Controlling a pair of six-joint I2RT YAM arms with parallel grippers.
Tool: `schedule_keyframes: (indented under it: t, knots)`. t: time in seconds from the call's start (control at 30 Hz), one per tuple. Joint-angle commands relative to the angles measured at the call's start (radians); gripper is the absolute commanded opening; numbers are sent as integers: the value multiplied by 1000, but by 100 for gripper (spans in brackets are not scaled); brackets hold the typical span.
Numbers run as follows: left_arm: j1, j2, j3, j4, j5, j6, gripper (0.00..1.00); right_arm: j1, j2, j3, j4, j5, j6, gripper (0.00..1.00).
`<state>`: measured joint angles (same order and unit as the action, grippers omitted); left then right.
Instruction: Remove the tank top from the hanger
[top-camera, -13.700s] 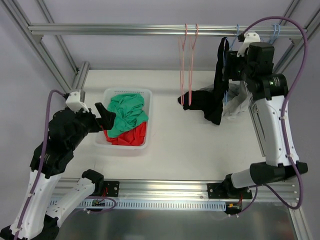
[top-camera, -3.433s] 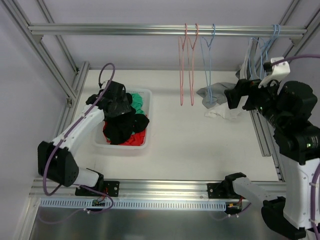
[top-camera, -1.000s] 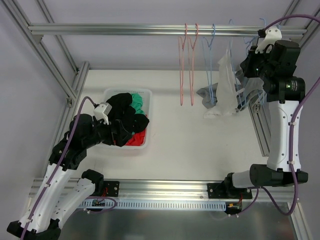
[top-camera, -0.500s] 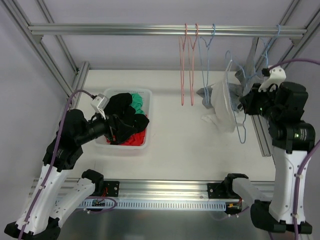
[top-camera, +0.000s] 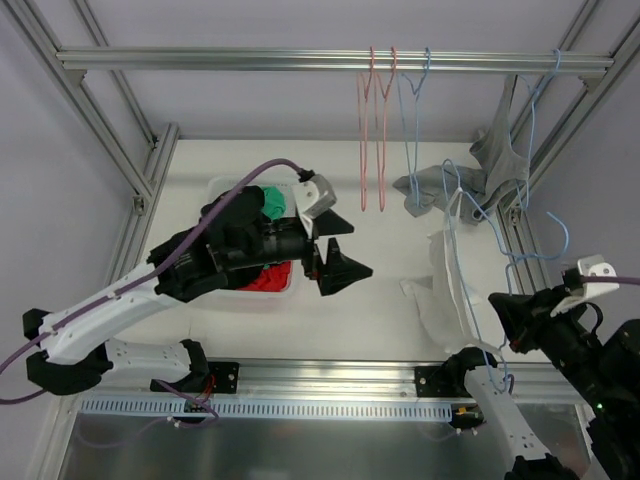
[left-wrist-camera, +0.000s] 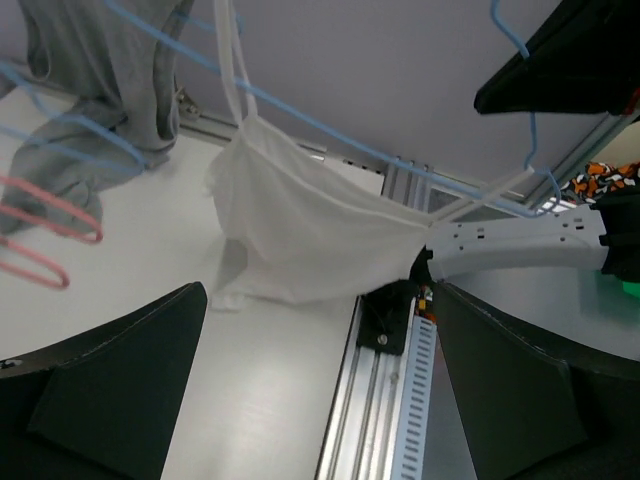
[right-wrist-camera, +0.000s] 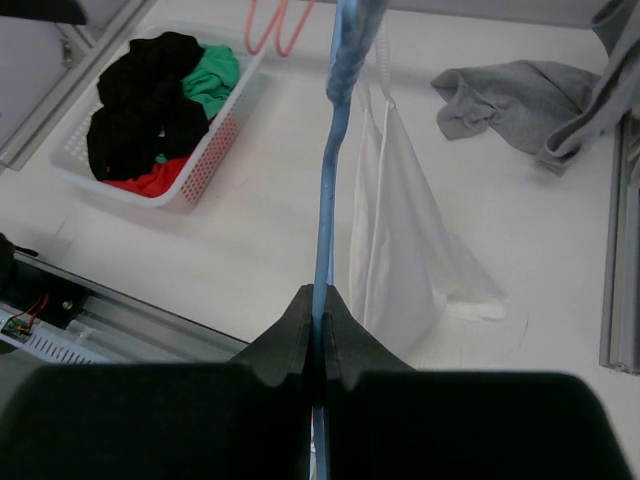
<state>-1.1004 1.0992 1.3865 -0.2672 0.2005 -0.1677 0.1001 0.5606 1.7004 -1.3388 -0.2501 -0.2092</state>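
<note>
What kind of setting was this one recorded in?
Probably a robotics lab test cell, not a home: an aluminium frame around a white table, wire hangers on its top rail, and a basket of clothes.

My white bench (top-camera: 380, 320) carries a laundry basket (top-camera: 216, 186) at left and a crumpled grey garment (top-camera: 420, 188) at far right.

White table top (top-camera: 380, 310) under soft, even light, pale lilac-grey walls (top-camera: 40, 170) behind and to the sides, silver aluminium overhead rail (top-camera: 250, 60) across the far end, aluminium side rail (top-camera: 158, 160) along the table's left edge, slotted metal rail (top-camera: 330, 372) along the near edge.
</note>
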Motion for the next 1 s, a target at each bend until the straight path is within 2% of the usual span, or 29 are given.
schedule_keyframes:
  t: [0.0,0.23,0.4,0.53,0.6,0.77,0.8,0.93,0.97]
  knots:
    - [-47,125,181,85,-55,143,99,82,13,51,-137,-23,17,0]
    - [-52,346,394,86,-43,237,96,156,21,90,-148,-26,7,0]
    - [-49,450,465,88,-93,287,75,174,19,145,-143,-12,4,0]
    - [-46,514,514,85,-85,304,62,177,15,168,-140,-41,10,0]
    - [-35,547,537,85,-82,298,52,176,15,169,-140,-44,11,0]
    - [-18,570,560,86,-58,277,42,177,15,157,-140,-55,14,0]
    - [-16,571,562,86,-50,275,34,176,15,154,-140,-55,16,0]
    - [-15,576,563,88,-36,264,21,176,19,145,-138,-57,13,0]
    - [-15,576,562,89,-33,264,14,177,19,145,-137,-51,11,0]
